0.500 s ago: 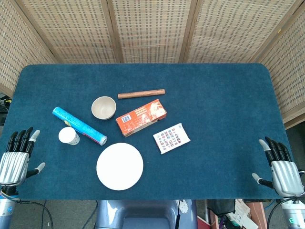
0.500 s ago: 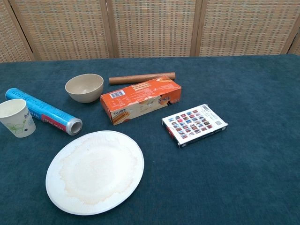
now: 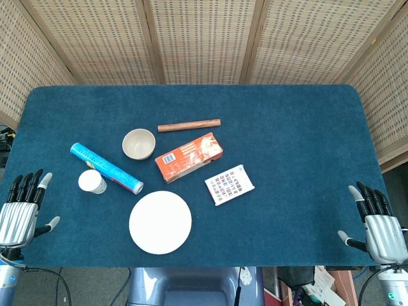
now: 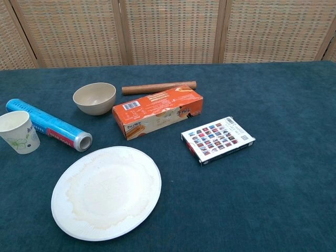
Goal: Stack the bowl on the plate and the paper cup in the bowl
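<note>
Barely anything differs from half a second ago: both hands have slipped slightly lower at the near corners of the table, and every object lies where it did. The left hand (image 3: 19, 213) sits at the near left edge of the blue table (image 3: 299, 134), fingers apart and straight, holding nothing. The right hand (image 3: 377, 228) mirrors it at the near right edge, fingers likewise spread and empty. Neither hand shows in the chest view.

The plate (image 3: 160, 222) (image 4: 106, 192) lies flat near the front edge, bare, with faint brownish staining across its face. The bowl (image 3: 139, 144) (image 4: 94, 98) stands upright and empty behind it, well apart from the plate. The paper cup (image 3: 92, 182) (image 4: 19, 132) stands upright to the left of the plate, just beside the near side of a blue roll of cling film (image 3: 106, 168) (image 4: 48, 125), which lies diagonally between cup and bowl.

An orange carton (image 3: 189, 156) (image 4: 157, 112) lies just right of the bowl, with a brown wooden rod (image 3: 189, 125) (image 4: 159, 87) behind it. A flat box with a grid of small pictures (image 3: 229, 184) (image 4: 218, 139) lies to the right of the plate.
</note>
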`<state>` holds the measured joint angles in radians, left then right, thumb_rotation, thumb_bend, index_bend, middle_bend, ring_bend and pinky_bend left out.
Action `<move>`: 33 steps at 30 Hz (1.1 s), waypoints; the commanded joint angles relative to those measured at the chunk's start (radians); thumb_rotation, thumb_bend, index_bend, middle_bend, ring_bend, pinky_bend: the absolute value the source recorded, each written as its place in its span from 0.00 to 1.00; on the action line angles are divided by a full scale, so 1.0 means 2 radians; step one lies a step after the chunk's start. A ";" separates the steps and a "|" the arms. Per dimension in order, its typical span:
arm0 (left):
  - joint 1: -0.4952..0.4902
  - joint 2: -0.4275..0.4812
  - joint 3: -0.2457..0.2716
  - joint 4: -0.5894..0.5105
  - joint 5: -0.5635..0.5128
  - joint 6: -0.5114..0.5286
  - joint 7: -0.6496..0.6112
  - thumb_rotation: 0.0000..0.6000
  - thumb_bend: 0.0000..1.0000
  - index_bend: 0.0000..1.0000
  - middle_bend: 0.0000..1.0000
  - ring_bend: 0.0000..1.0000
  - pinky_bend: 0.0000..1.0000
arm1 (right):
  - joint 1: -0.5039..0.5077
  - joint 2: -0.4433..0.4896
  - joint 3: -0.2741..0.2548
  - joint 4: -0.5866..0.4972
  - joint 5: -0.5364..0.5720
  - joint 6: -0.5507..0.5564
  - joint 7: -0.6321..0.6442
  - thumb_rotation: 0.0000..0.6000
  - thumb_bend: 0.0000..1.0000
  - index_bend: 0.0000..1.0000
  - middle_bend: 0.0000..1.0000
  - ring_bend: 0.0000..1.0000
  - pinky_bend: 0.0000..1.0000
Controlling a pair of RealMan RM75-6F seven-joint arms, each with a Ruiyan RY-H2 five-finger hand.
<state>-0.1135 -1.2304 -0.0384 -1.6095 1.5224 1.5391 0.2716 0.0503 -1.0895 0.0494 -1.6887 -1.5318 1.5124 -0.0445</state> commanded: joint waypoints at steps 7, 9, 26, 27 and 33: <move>-0.001 -0.001 -0.001 -0.001 0.000 -0.004 0.002 1.00 0.03 0.00 0.00 0.00 0.00 | -0.001 0.001 -0.001 0.001 0.001 -0.002 0.002 1.00 0.15 0.00 0.00 0.00 0.00; -0.001 -0.001 -0.002 -0.002 -0.001 -0.004 0.003 1.00 0.03 0.00 0.00 0.00 0.00 | -0.001 0.001 0.000 0.001 0.001 -0.001 0.004 1.00 0.15 0.00 0.00 0.00 0.00; -0.101 -0.009 -0.089 -0.017 -0.074 -0.108 0.031 1.00 0.12 0.14 0.00 0.00 0.00 | 0.000 0.003 0.004 0.005 0.014 -0.008 0.015 1.00 0.14 0.00 0.00 0.00 0.00; -0.112 -0.012 -0.097 -0.014 -0.083 -0.120 0.036 1.00 0.13 0.16 0.00 0.00 0.00 | 0.001 0.002 0.005 0.006 0.015 -0.010 0.016 1.00 0.14 0.00 0.00 0.00 0.00; -0.193 -0.067 -0.130 0.050 -0.146 -0.199 0.103 1.00 0.18 0.23 0.00 0.00 0.00 | 0.008 -0.001 0.007 0.017 0.029 -0.030 0.025 1.00 0.15 0.00 0.00 0.00 0.00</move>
<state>-0.4325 -1.3056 -0.2636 -1.5746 1.2904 1.2022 0.4155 0.0633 -1.0901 0.0617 -1.6593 -1.4776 1.4580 0.0022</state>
